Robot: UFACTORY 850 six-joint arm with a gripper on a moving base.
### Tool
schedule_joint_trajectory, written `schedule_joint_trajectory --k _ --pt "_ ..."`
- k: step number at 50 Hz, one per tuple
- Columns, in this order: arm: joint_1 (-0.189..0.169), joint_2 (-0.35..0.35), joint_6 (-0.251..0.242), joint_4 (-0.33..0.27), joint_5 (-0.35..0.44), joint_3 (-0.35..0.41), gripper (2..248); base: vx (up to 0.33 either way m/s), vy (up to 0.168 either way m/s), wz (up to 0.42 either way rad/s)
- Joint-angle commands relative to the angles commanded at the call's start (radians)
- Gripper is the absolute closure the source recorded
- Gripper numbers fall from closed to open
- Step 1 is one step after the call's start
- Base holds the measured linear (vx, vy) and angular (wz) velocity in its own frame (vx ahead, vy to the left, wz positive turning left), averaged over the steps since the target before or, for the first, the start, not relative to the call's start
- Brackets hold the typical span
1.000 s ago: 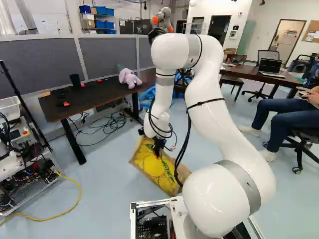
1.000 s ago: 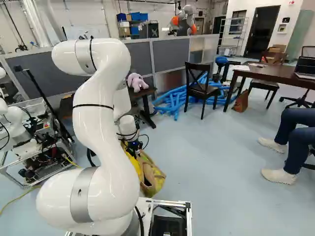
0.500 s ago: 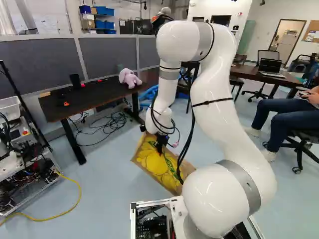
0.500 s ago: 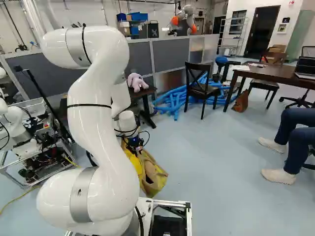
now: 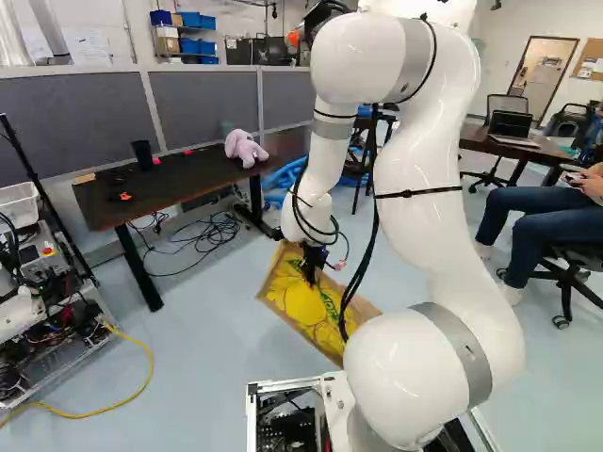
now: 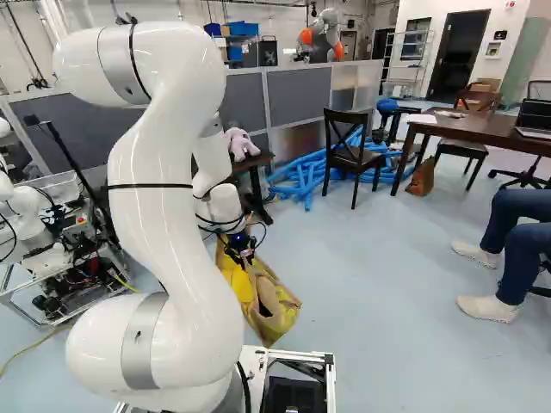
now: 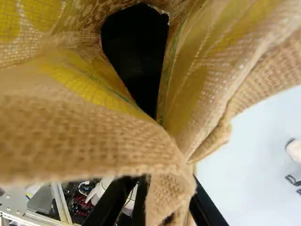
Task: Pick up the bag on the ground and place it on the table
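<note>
Pale floor [image 5: 212, 353], dark table [image 5: 160, 193]; white arm [image 5: 419, 179] arched, forearm down.
Right of table in left base view, gripper [image 5: 310, 277] pinching bag's [image 5: 303, 305] rim.

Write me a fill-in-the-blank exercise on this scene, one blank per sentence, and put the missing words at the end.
The cloth of the bag is pinched between the ____ fingers of the gripper. In the wrist view, the bag's mouth is not closed but ____. The thick cable curving at the lower left of the left base view is coloured ____. The tubes heaped by the dark chair in the right base view are coloured ____.

Missing words: two; open; yellow; blue.
</note>
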Motion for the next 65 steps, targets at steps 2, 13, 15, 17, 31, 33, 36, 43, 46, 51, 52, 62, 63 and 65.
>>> schedule_joint_trajectory --k 2,13,15,17,31,33,36,43,46,51,52,62,63,65 --pt "-0.005 0.008 0.0 0.0 -0.009 0.001 229 0.0 0.0 0.0" --pt "-0.033 0.05 0.0 0.0 -0.062 0.003 229 0.0 0.0 0.0" --pt "-0.038 0.057 0.0 0.0 -0.071 0.003 229 0.0 0.0 0.0" --pt "-0.042 0.064 0.0 0.0 -0.079 0.003 229 0.0 0.0 0.0" --pt "-0.066 0.111 0.0 0.005 -0.099 -0.005 229 0.0 0.0 0.0" --pt "-0.07 0.118 0.0 0.008 -0.099 -0.007 229 0.0 0.0 0.0" --pt "-0.074 0.126 0.0 0.012 -0.1 -0.009 229 0.0 0.0 0.0" --pt "-0.083 0.146 0.0 0.024 -0.1 -0.016 229 0.0 0.0 0.0" --pt "-0.087 0.154 0.0 0.03 -0.101 -0.02 229 0.0 0.0 0.0" --pt "-0.092 0.167 0.0 0.044 -0.107 -0.026 229 0.0 0.0 0.0" --pt "-0.093 0.169 0.0 0.047 -0.109 -0.028 229 0.0 0.0 0.0" --pt "-0.102 0.191 0.0 0.084 -0.134 -0.045 229 0.0 0.0 0.0" --pt "-0.102 0.193 0.0 0.088 -0.137 -0.047 229 0.0 0.0 0.0" --pt "-0.104 0.197 0.0 0.096 -0.144 -0.05 229 0.0 0.0 0.0"
